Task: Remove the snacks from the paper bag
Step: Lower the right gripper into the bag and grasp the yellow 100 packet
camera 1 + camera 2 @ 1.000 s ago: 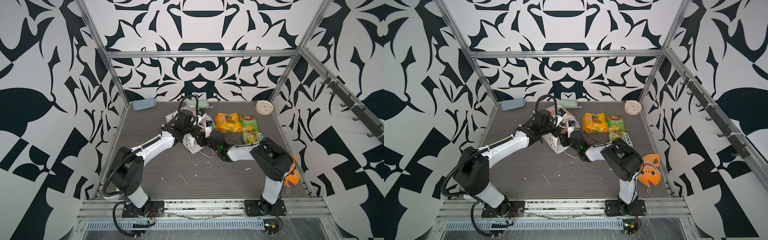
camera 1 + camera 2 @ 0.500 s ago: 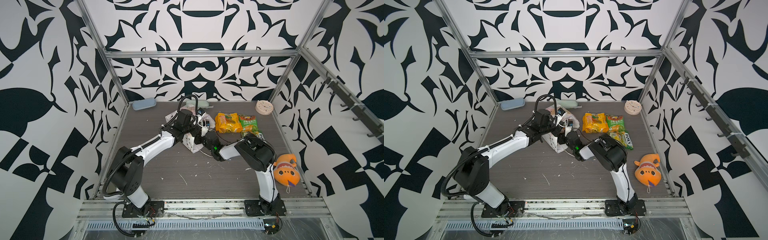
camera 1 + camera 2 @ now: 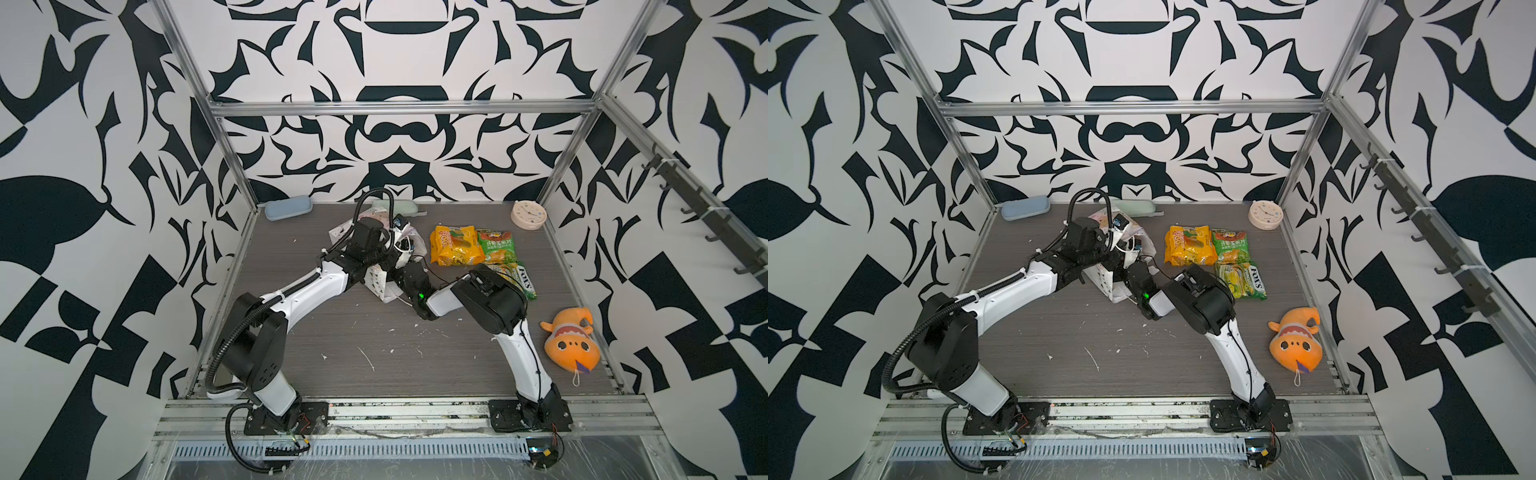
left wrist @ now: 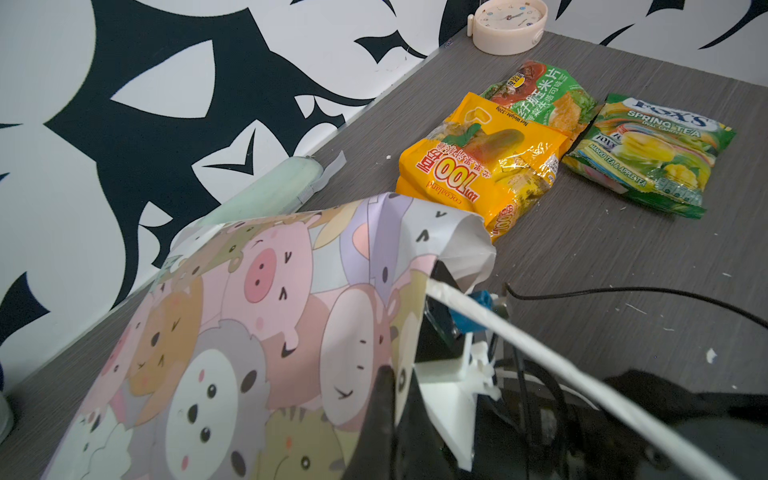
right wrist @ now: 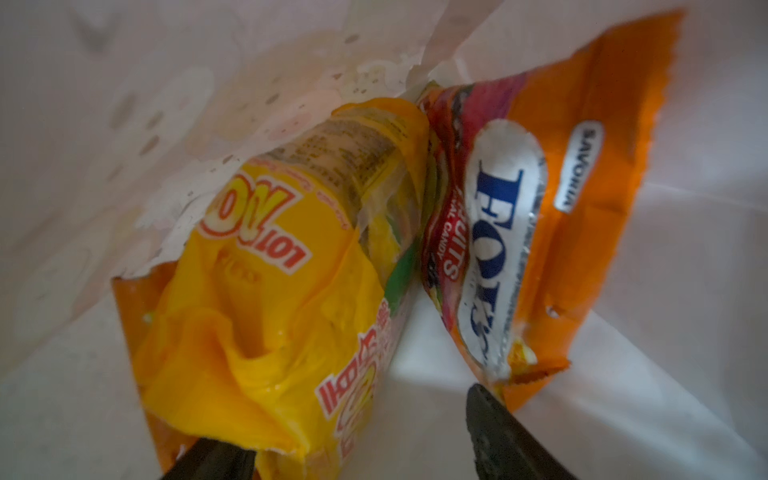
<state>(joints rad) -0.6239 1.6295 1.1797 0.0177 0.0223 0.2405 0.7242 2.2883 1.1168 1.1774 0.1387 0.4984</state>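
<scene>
The paper bag (image 4: 257,332), covered in cartoon animal faces, lies on its side mid-table; its dotted side (image 3: 379,282) shows in both top views. My left gripper (image 4: 397,386) is shut on the bag's rim. My right gripper (image 5: 353,440) is inside the bag, open and empty, with its fingertips (image 5: 494,424) just short of two snacks: a yellow packet (image 5: 266,299) and an orange packet (image 5: 540,232). Three snacks lie on the table to the right of the bag: a yellow packet (image 3: 455,245), a green packet (image 3: 496,245) and a green candy packet (image 3: 517,280).
A cream clock (image 3: 528,214) stands at the back right corner. An orange plush toy (image 3: 569,345) lies by the right wall. A blue case (image 3: 288,208) and a pale green pouch (image 3: 399,206) rest along the back wall. Paper scraps (image 3: 368,359) dot the front floor.
My right arm has swung its elbow left and pushed its gripper deeper into the bag, with the jaws spread wider. The left gripper has kept its hold on the rim.
</scene>
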